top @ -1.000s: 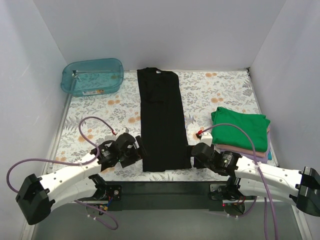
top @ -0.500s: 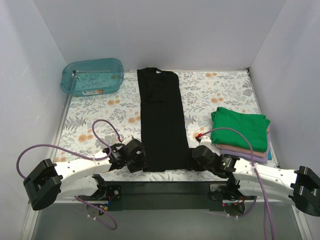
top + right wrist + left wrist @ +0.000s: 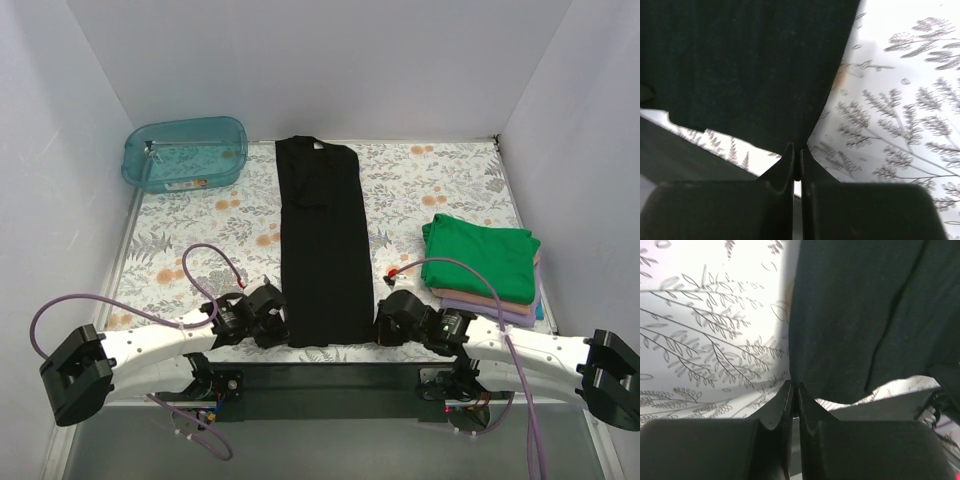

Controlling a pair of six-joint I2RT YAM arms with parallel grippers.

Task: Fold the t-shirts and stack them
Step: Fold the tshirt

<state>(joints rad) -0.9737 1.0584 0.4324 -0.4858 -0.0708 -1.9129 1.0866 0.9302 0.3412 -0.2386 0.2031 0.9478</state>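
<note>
A black t-shirt [image 3: 322, 245] lies folded into a long strip down the middle of the flowered table, collar at the far end. My left gripper [image 3: 283, 330] is shut on its near left corner, where the black t-shirt [image 3: 860, 315] meets the closed fingertips [image 3: 787, 392]. My right gripper [image 3: 378, 328] is shut on the near right corner; the black t-shirt [image 3: 750, 70] runs into its closed fingertips [image 3: 789, 152]. A stack of folded t-shirts [image 3: 485, 265], green on top over tan-pink and lavender, sits at the right.
A teal plastic tub [image 3: 186, 152] stands at the far left corner. White walls close in the table on three sides. The black mounting bar [image 3: 330, 378] of the arm bases runs along the near edge.
Both grippers have moved inward and down to the shirt's near corners and closed from open onto the cloth. The shirt and the stack lie as before.
</note>
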